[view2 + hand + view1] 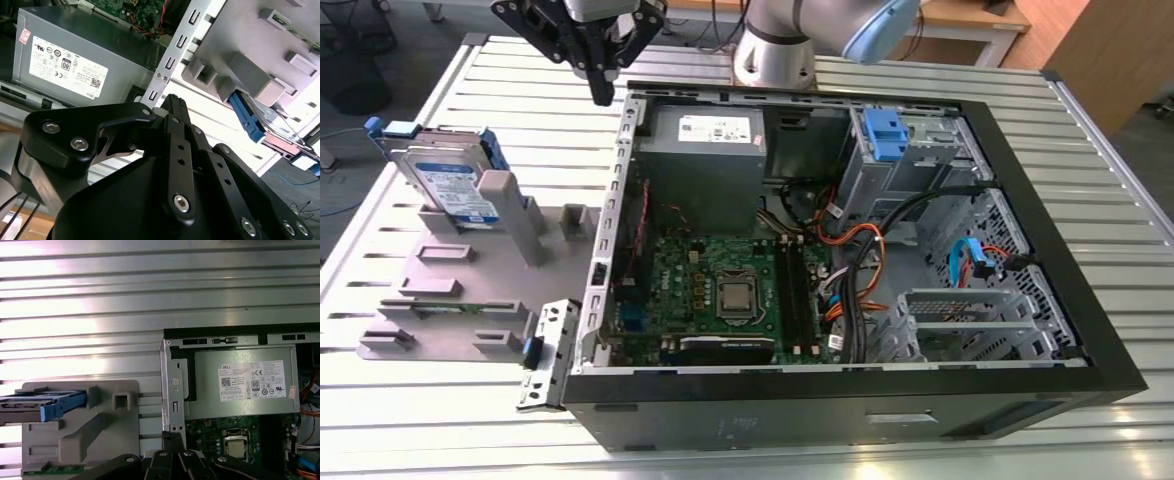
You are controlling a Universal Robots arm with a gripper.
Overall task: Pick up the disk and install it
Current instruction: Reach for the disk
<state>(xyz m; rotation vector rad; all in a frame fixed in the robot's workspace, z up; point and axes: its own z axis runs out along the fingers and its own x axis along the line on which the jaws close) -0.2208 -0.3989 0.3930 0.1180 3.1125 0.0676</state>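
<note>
The disk [450, 182], a silver drive with a white-and-blue label and blue rails, stands on edge in a grey holder [447, 290] at the exterior view's left, beside the open computer case [1067, 330]. My gripper [603, 96] hangs above the case's back left corner, well apart from the disk, its black fingers pressed together on nothing. In the first wrist view the disk [42, 405] lies edge-on in the holder, off to the side of the fingertips [169, 438]. In the second wrist view the disk's blue rail [248, 119] shows past the closed fingertips [173, 101].
Inside the case are a grey power-supply box [704, 135], a green motherboard [720, 290], a blue-tabbed drive cage [887, 140] and loose cables [881, 250]. The slatted metal table [1121, 180] carries everything. The arm's base [774, 50] stands behind the case.
</note>
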